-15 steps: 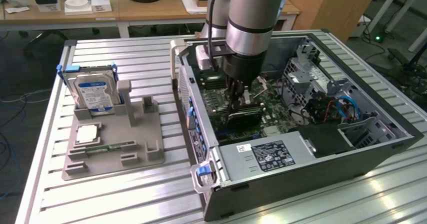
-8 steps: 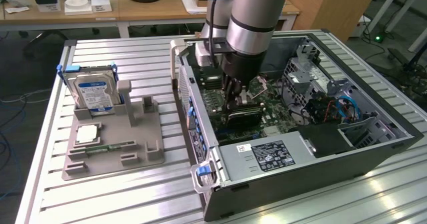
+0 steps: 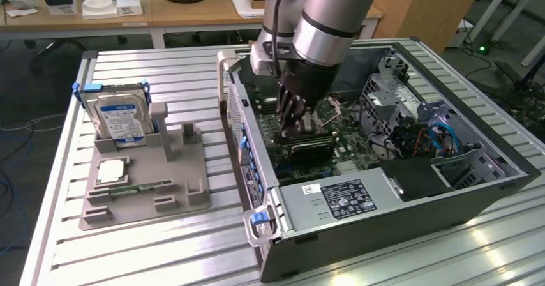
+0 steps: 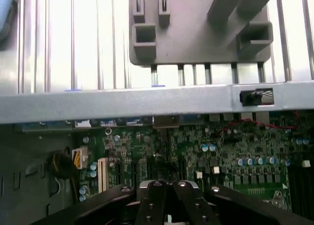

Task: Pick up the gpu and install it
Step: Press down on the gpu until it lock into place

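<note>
**Item record: claw in case, on gpu**

1. Table (image 3: pixel 153 248). Ribbed metal top that bears everything listed here.
2. Holder (image 3: pixel 145 190). Grey moulded tray, well apart from the claw, toward the exterior view's left and outside the case. The wrist view shows it beyond the case wall (image 4: pixel 196 34).
3. Drive (image 3: pixel 119 120). Stands upright in the holder's far end, with its blue-white label facing out. It is well apart from the claw.
4. Memory stick (image 3: pixel 136 188). Narrow and green, lying flat in the holder. It too is well apart from the claw.
5. Case (image 3: pixel 383 235). Open dark tower lying on its side, and the claw reaches down into it. In the wrist view its grey side wall (image 4: pixel 147 102) runs between the claw and the holder.
6. Claw (image 3: pixel 295 131). Black fingers (image 4: pixel 152 198) are drawn together, tips down on the gpu's upper edge (the contact itself is shadowed).
7. Gpu (image 3: pixel 308 149). Dark flat card, directly under the claw's tips, standing edge-down on the board inside the case.
8. Board (image 3: pixel 358 142). Green circuit board below and around the claw. The wrist view shows its slots and capacitors just ahead of the fingers (image 4: pixel 221 156).
9. Power unit (image 3: pixel 341 200). Grey labelled box, near the claw, at the case's near end.
10. Blue cables (image 3: pixel 443 139). Beyond the claw toward the exterior view's right, by the drive bays.
</note>
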You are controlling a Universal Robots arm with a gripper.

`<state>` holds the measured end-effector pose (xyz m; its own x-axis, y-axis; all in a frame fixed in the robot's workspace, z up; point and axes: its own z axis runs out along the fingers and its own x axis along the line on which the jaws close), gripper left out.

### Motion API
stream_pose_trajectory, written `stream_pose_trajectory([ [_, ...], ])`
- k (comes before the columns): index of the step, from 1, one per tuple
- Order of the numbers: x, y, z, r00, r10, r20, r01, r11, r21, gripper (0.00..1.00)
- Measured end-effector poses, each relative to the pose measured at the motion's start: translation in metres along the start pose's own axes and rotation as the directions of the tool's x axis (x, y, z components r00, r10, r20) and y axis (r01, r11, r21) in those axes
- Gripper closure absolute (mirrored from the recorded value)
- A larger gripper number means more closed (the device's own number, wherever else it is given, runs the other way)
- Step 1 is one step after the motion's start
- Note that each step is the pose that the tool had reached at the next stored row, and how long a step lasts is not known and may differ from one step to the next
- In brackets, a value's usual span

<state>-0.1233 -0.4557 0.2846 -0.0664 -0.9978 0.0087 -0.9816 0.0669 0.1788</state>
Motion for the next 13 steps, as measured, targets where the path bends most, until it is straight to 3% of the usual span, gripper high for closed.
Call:
stream_pose_trajectory([
  [3,0.0,-0.0015,-0.0019,1.0,0.0,-0.0036,0.0,0.9987,-0.0501,0.89],
  [6,-0.001,-0.0019,-0.0042,1.0,0.0,-0.0066,-0.001,0.9958,-0.0915,0.89],
  [8,-0.001,-0.0023,-0.0049,1.0,0.0,-0.008,-0.001,0.9934,-0.1148,0.89],
  [9,-0.002,-0.0027,-0.0051,1.0,0.0,-0.0094,-0.001,0.9922,-0.1246,0.89],
  [10,-0.005,-0.0027,-0.0051,0.9999,0.001,-0.0114,-0.002,0.9915,-0.13,0.89],
  [13,-0.01,-0.0027,-0.005,0.9999,0.001,-0.0143,-0.003,0.9909,-0.1348,0.89],
])
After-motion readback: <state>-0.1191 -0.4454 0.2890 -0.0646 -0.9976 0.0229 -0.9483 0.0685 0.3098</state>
